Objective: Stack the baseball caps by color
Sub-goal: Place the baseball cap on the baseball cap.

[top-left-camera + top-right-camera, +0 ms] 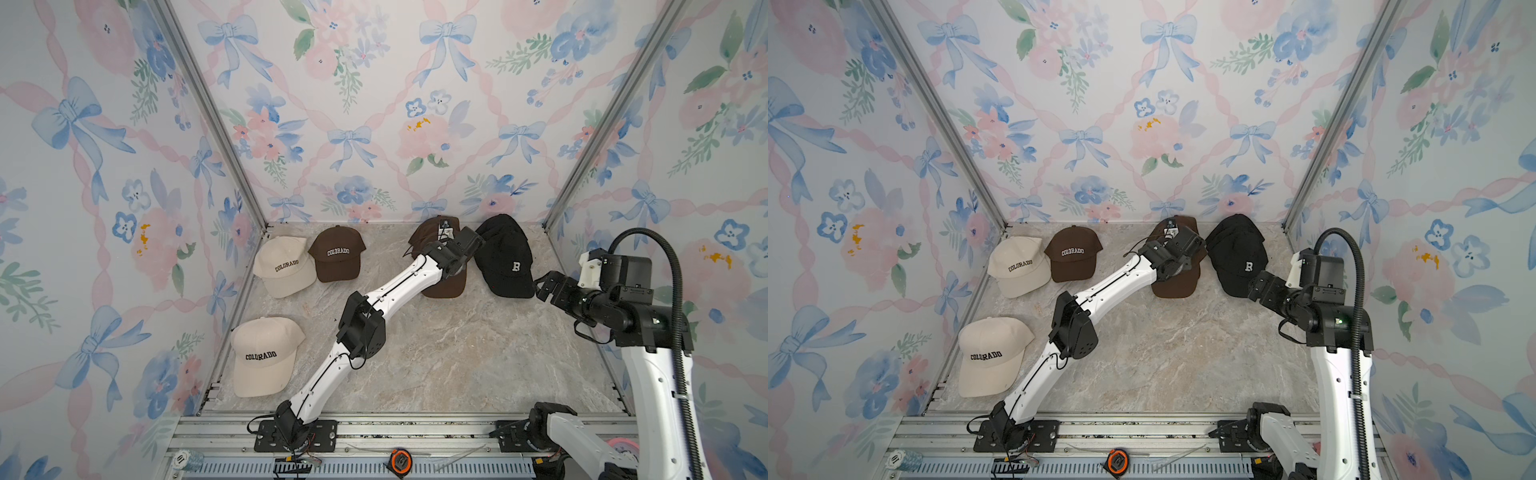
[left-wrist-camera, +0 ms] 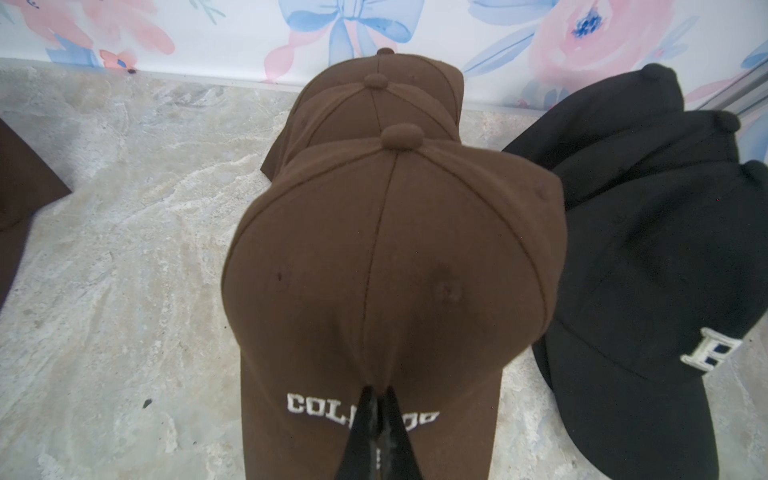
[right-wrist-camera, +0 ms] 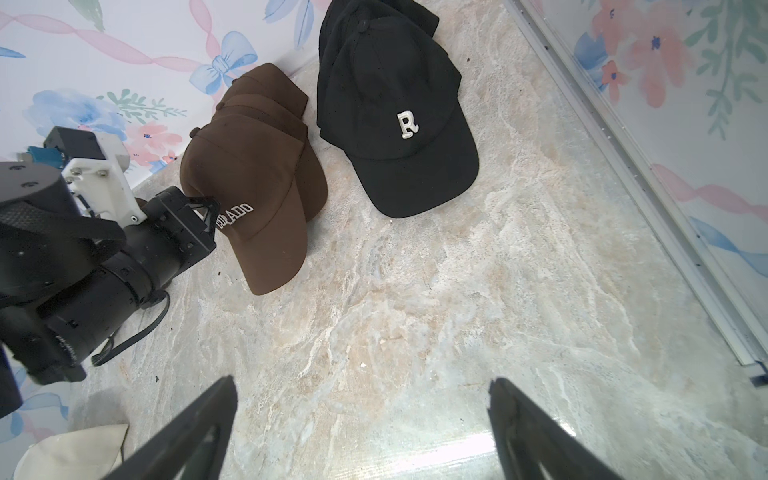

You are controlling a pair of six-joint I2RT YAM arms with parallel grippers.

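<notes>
Baseball caps lie sorted in part across the marble worktop (image 1: pixel 436 365). At twelve o'clock, three brown caps (image 2: pixel 390 249) nest by the back wall; our left gripper (image 2: pixel 377 405) is pinched tight on the top one's front, over the lettering. Just beside them, toward one o'clock, sits the black stack (image 1: pixel 505 259). One brown cap (image 1: pixel 337 254) and a cream cap (image 1: pixel 284 266) wait at eleven o'clock, touching; another cream cap (image 1: pixel 266 355) lies at nine. Our right gripper (image 3: pixel 361 428) hovers spread wide, empty, near three. We judge the risk is dragging: pulling away without releasing would slide the soft top cap off its pile.
</notes>
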